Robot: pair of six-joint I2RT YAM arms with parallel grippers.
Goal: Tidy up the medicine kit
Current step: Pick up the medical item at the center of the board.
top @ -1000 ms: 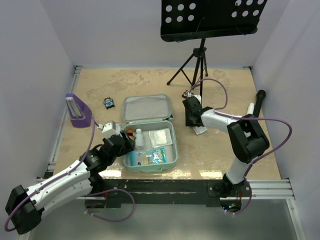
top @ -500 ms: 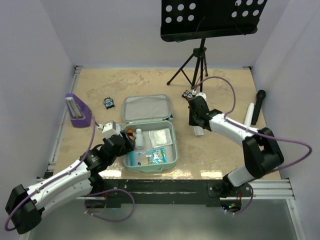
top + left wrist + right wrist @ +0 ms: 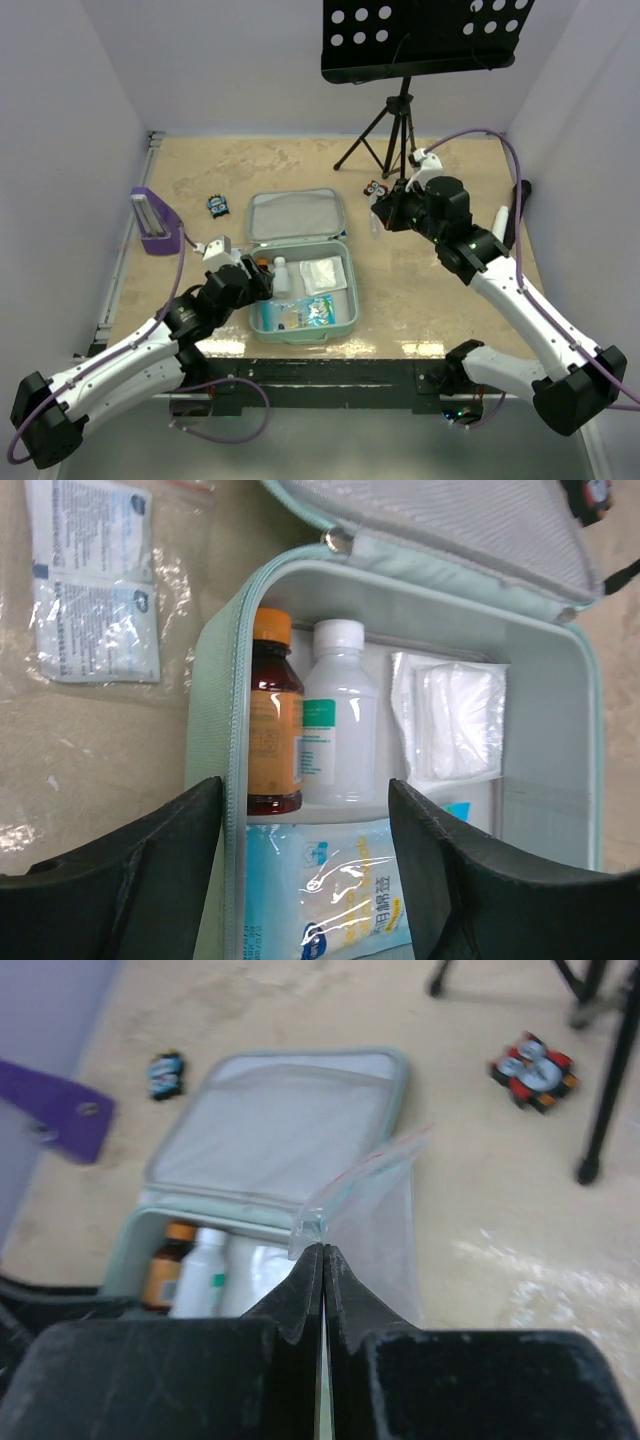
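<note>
The medicine kit [image 3: 296, 216] is straddled at its left wall by the open left gripper [image 3: 305, 790]; a zip bag [image 3: 375, 1210], pinched in the closed right gripper [image 3: 322, 1255] to its right, is judged due inside next.

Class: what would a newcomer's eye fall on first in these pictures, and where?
The open mint-green medicine kit at table centre, bottles and packets inside. Right of its lid, the right gripper, jaws shut, holds a clear zip bag. A black music stand looms behind.

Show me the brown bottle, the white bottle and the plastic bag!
brown bottle [image 3: 270, 738]: left wrist view, its label.
white bottle [image 3: 337, 742]: left wrist view, its label.
plastic bag [image 3: 382, 1218]: right wrist view, its clear middle.
</note>
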